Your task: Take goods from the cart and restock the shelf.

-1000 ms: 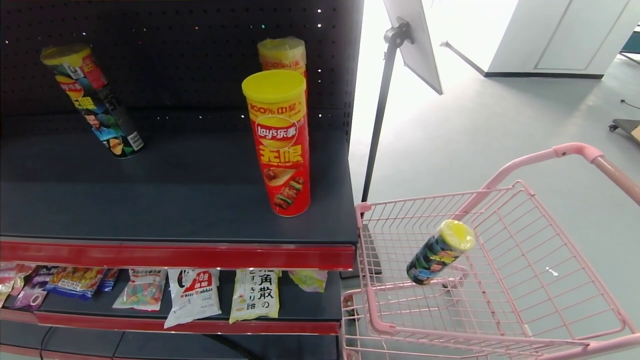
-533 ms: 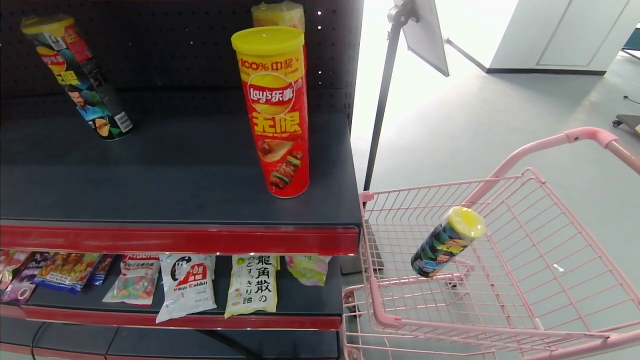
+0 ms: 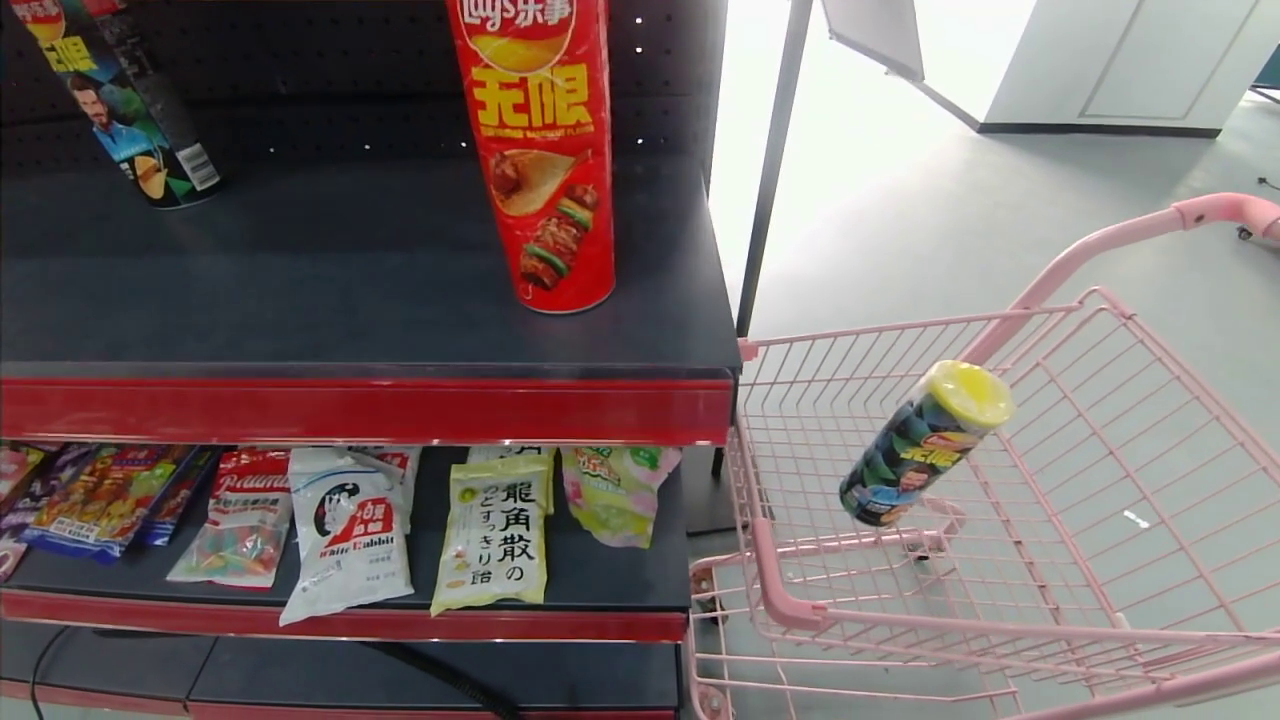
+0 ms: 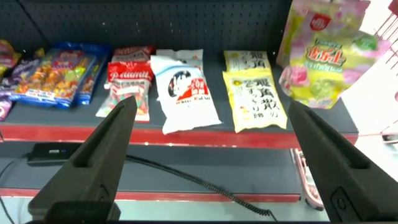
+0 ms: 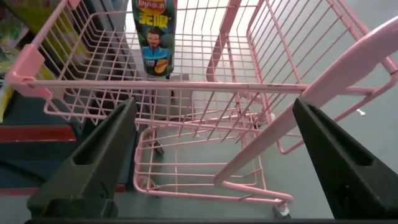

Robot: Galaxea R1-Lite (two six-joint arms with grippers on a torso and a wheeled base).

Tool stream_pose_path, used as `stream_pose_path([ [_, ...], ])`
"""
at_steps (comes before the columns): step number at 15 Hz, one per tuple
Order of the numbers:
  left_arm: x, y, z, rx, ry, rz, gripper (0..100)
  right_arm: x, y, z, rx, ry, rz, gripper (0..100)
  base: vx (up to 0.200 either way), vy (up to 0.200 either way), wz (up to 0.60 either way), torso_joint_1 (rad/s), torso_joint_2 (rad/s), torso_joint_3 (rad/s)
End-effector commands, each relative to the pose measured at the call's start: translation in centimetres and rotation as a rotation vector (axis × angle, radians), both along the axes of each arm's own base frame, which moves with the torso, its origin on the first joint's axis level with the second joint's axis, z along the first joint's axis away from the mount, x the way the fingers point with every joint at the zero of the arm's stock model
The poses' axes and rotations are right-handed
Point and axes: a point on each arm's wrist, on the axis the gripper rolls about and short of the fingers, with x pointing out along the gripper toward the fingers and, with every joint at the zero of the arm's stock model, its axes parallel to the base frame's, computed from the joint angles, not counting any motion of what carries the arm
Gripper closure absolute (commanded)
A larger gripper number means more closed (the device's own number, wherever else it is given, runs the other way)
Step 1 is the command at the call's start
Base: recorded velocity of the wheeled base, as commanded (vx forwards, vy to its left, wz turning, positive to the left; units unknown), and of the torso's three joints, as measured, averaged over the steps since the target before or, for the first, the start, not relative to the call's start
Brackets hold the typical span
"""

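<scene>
A dark chip can with a yellow lid (image 3: 925,445) leans inside the pink cart (image 3: 1000,627), to the right of the shelf. Its lower part (image 5: 153,37) stands behind the cart's near rail (image 5: 186,86) in the right wrist view, where my right gripper (image 5: 214,162) is open and empty, in front of the cart and a little above its rail. On the upper shelf board (image 3: 300,280) stand a tall red chip can (image 3: 545,150) and a dark chip can (image 3: 120,110). My left gripper (image 4: 211,168) is open and empty, facing the lower shelf (image 4: 186,137).
Several snack bags (image 3: 350,540) lie in a row on the lower shelf, also seen as bags (image 4: 186,93) from the left wrist. A black cable (image 4: 186,180) runs below that shelf. A black stand pole (image 3: 775,150) rises between shelf and cart. Open grey floor lies beyond the cart.
The whole head picture has shifted: the camera now looks lower, so shelf and cart sit higher in the frame. The cans and the cart have not moved.
</scene>
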Motion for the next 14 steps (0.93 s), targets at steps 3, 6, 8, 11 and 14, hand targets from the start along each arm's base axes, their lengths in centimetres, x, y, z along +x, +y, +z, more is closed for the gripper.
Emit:
stream_pose_path([
  [3,0.0,0.0,0.0,0.0,0.001,0.001,0,1.5,0.0,0.2,0.002,0.193,0.001,0,0.0,0.0,0.0,-0.154,0.47,0.31],
  [6,0.0,0.0,0.0,0.0,0.001,0.001,0,1.4,0.2,6.3,-0.047,-0.002,0.066,0,0.0,0.0,0.0,-0.038,0.14,0.097],
  [8,0.0,0.0,0.0,0.0,0.001,0.001,0,3.1,0.2,12.8,-0.04,-0.05,0.097,0,0.0,0.0,0.0,0.0,0.0,0.0],
  [11,0.0,0.0,0.0,0.0,0.001,0.001,0,7.2,0.4,21.9,0.071,-0.118,0.176,0,0.0,0.0,0.0,0.0,0.0,0.0],
  [14,0.0,0.0,0.0,0.0,0.001,0.001,0,15.2,-2.4,22.4,0.03,0.003,0.239,0,0.0,0.0,0.0,0.0,0.0,0.0],
])
